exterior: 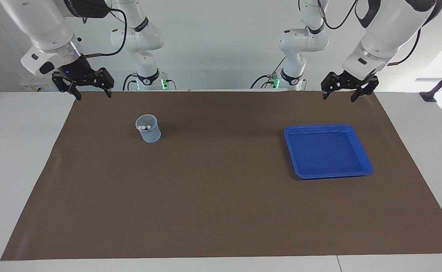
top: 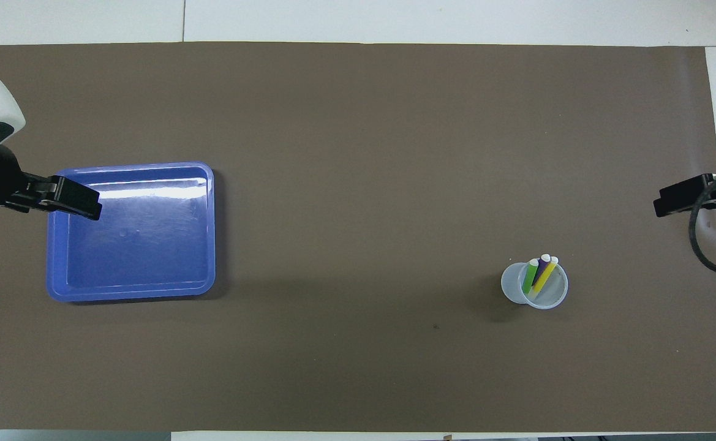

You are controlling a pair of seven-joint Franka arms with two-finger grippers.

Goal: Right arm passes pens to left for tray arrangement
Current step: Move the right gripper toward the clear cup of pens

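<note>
Pens (top: 540,274) are kept standing in a small see-through cup (top: 535,286), at about 4 o'clock on the brown mat (top: 358,367) in the overhead view. Each pen is leaned a little, pale end up. The blue tray (top: 131,278) is set at 9 o'clock and nothing is held in it. No step is begun yet. The right gripper (exterior: 82,87) and left gripper (exterior: 348,90) are held up over the worktop's right and left ends, fingers spread apart, nothing gripped. Next, one pen likely must be pinched from above by its top.
</note>
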